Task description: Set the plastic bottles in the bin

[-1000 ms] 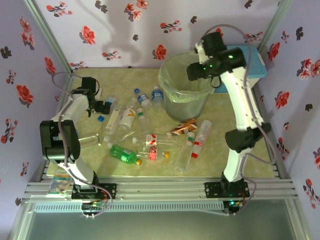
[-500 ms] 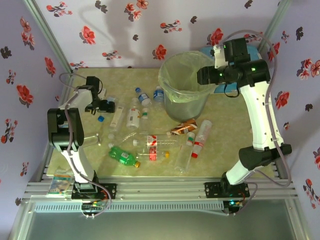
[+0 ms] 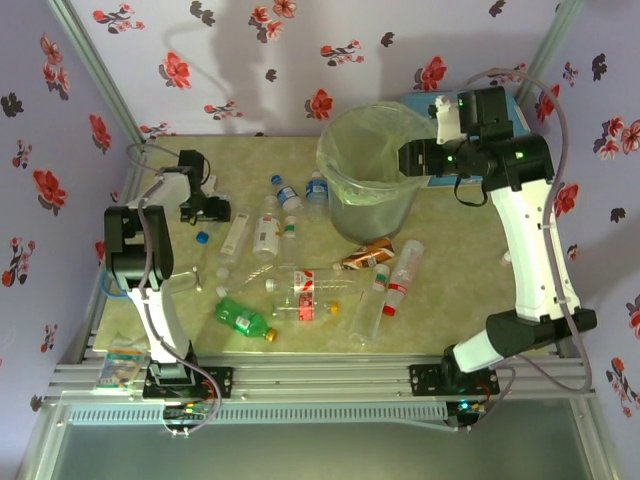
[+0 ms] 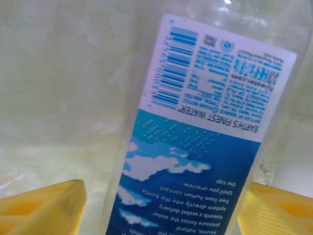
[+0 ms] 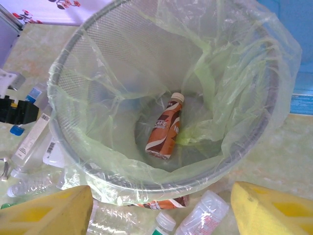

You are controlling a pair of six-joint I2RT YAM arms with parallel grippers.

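Our left gripper (image 4: 161, 196), at the counter's (image 3: 440, 300) ten o'clock, straddles a blue-labelled bottle (image 4: 195, 161), released, poised to clench. Our right gripper (image 5: 161, 193) hangs spread and empty over the bin (image 5: 73, 63) at one o'clock, one brown bottle (image 5: 165, 128) inside; other bottles (image 3: 300, 285) litter the middle.

The clear bottle (image 4: 146, 58) in the left wrist view carries a blue-and-white label (image 4: 205, 127), seen upside down. Its boldest line reads "EARTH'S FINEST WATER". Smaller lines below include "free from human contact" and "the cap". A barcode (image 4: 171, 68) stands beside fine print too small to read. In the right wrist view, a brown bottle (image 5: 165, 129) lying in the bin (image 5: 73, 88) shows white letters, "AFE" legible.
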